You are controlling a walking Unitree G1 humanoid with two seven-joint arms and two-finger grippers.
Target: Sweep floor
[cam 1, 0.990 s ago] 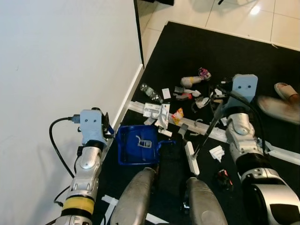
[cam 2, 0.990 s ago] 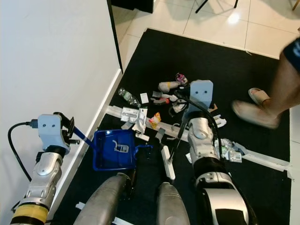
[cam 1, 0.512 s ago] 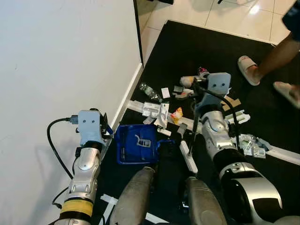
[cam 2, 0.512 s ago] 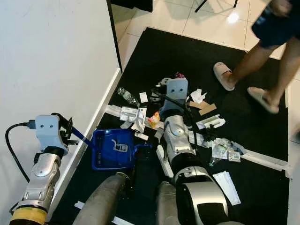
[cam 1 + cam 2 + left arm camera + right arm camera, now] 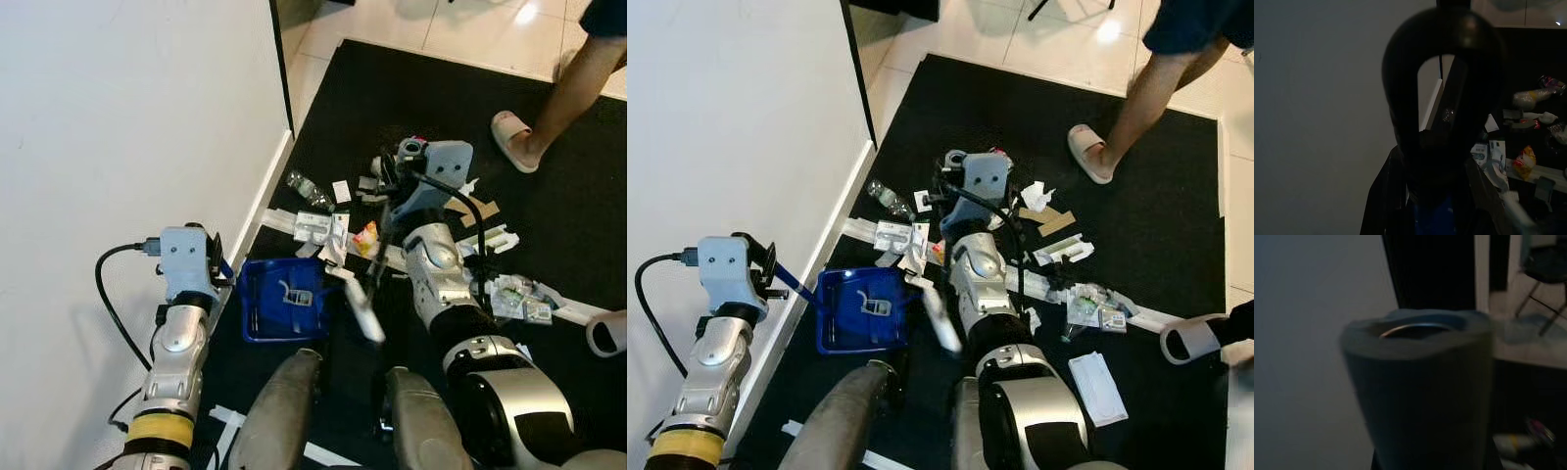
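One broom (image 5: 364, 311), one dustpan (image 5: 286, 301); both jaws' openings cannot be told.

No writing, brand or number can be read anywhere here. The wrappers and cartons (image 5: 315, 227) scattered on the black mat (image 5: 411, 108) carry print, but it is too small and blurred to make out.

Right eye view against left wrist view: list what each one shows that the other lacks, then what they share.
Right eye view: the whole blue dustpan, and a person's foot in a slipper on the black mat. Left wrist view: a dark looped handle end, close up. Shared: the white wall, the mat and scattered litter, including a yellow packet.
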